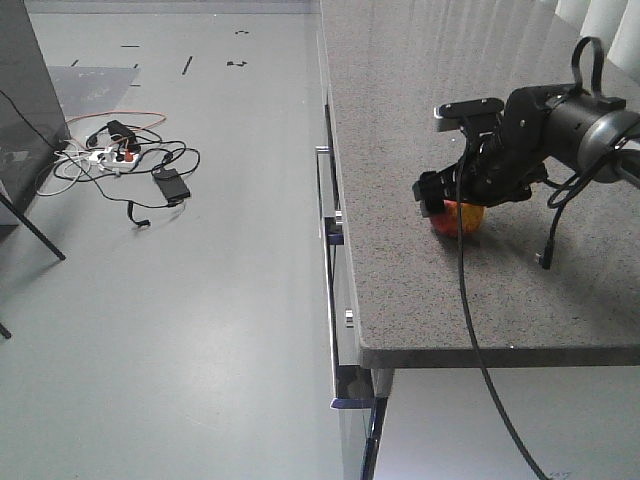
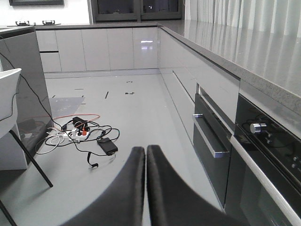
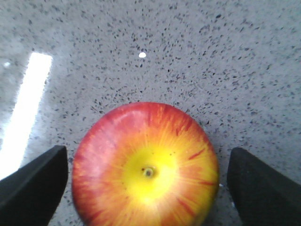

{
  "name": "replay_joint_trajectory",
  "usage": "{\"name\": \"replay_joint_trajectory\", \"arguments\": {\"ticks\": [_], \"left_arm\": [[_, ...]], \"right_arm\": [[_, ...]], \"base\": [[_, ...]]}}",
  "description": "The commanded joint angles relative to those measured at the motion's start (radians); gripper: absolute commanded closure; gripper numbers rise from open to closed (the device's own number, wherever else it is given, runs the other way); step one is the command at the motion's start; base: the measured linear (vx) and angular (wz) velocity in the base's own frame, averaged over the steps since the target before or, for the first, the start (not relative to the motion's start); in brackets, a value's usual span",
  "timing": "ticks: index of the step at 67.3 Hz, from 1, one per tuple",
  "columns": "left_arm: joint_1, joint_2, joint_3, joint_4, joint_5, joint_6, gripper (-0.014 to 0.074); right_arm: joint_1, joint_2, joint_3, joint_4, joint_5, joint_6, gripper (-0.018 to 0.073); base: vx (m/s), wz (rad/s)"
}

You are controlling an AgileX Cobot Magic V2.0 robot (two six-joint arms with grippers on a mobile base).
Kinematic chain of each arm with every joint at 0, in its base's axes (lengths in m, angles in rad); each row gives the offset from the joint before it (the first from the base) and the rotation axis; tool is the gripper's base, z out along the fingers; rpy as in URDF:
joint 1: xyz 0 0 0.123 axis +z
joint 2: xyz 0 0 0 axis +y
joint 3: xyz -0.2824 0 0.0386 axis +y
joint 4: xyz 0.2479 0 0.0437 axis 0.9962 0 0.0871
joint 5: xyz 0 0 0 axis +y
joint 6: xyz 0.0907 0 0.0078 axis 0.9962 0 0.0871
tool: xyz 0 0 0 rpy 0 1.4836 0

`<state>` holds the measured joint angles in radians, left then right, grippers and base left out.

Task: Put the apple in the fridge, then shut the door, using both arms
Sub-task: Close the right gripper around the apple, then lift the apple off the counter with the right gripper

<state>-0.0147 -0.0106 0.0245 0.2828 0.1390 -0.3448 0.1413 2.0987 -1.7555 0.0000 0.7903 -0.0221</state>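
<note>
The apple (image 3: 146, 167), red with a yellow centre, sits on the speckled grey countertop (image 3: 188, 56). My right gripper (image 3: 146, 157) hangs over it, open, with one black finger (image 3: 35, 181) on each side and a gap to the skin on both. The front view shows the apple (image 1: 460, 218) under the right gripper (image 1: 452, 205), near the counter's left edge. My left gripper (image 2: 146, 151) is shut on nothing and points out over the floor. A dark grey cabinet (image 1: 25, 100) stands at the far left. I cannot tell whether it is the fridge, and no door shows clearly.
Cables, a power strip and an adapter (image 1: 125, 165) lie tangled on the grey floor. Drawer fronts with metal handles (image 1: 328, 190) run under the countertop (image 1: 450, 300). An open dark compartment with cables in it is at the right in the left wrist view. A black slanted leg (image 1: 30, 228) stands at the left.
</note>
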Motion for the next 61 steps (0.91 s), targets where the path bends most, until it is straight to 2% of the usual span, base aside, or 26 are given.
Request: {"name": "replay_joint_trajectory", "arguments": {"ticks": [1,8,15,33,44,52,61], "left_arm": [[-0.005,-0.016,-0.019,-0.003,-0.068,-0.002,0.0603],[-0.005,-0.016,-0.019,-0.003,-0.068,-0.002,0.0603],[-0.005,-0.016,-0.019,-0.003,-0.068,-0.002,0.0603],[-0.005,-0.016,-0.019,-0.003,-0.068,-0.002,0.0603],[-0.005,-0.016,-0.019,-0.003,-0.068,-0.002,0.0603],[-0.005,-0.016,-0.019,-0.003,-0.068,-0.002,0.0603],[-0.005,-0.016,-0.019,-0.003,-0.068,-0.002,0.0603]], "right_arm": [[-0.005,-0.049,-0.033,0.0,-0.047,-0.026,-0.0089],[-0.005,-0.046,-0.033,0.0,-0.046,-0.033,-0.0083],[-0.005,-0.044,-0.033,0.0,-0.046,-0.032,-0.0037],[-0.005,-0.043,-0.033,0.0,-0.052,-0.032,0.0237],[-0.003,-0.075,-0.033,0.012,-0.05,-0.033,0.0363],[-0.003,-0.16,-0.033,0.046,-0.053,-0.079,0.0407],[-0.003,-0.279,-0.033,0.085,-0.035,-0.122,0.041]], "base": [[0.0,0.0],[0.0,0.0],[0.0,0.0],[0.0,0.0],[0.0,0.0],[0.0,0.0],[0.0,0.0]]}}
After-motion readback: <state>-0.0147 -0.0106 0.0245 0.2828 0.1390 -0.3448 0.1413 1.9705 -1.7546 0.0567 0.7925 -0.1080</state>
